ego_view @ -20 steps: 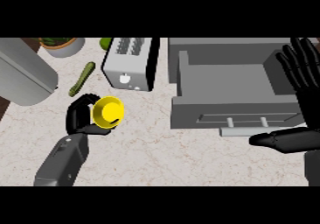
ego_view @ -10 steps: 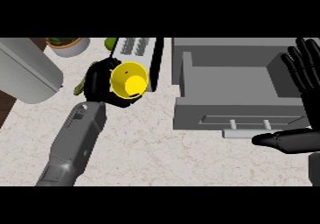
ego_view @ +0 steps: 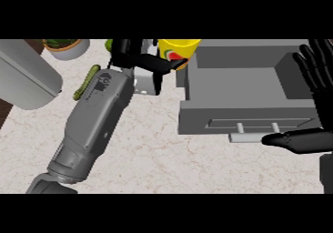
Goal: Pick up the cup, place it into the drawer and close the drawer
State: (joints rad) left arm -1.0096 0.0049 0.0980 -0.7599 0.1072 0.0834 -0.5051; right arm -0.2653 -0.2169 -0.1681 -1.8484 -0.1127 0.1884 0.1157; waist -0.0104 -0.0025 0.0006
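At the near right, the right hand (ego_view: pixel 310 139) is seen resting released, fingers straight and raised beside the open grey drawer (ego_view: pixel 244 117), whose front and handle face near. Left of it, the grey forearm (ego_view: pixel 92 123) is stretched far across the marbled counter (ego_view: pixel 162 164). At its far end, the yellow cup (ego_view: pixel 177 48) is grasped by the left hand (ego_view: pixel 143 59), held by the drawer's far-left corner. A green cucumber (ego_view: pixel 86 82) and a potted plant (ego_view: pixel 65 46) are seen at the far left.

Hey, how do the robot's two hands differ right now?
The left hand is curled round the yellow cup, beside the open drawer's far left corner; the right hand holds nothing, fingers straight. The left sits at the view's top, the right along its right edge, beside the drawer. Both are black.
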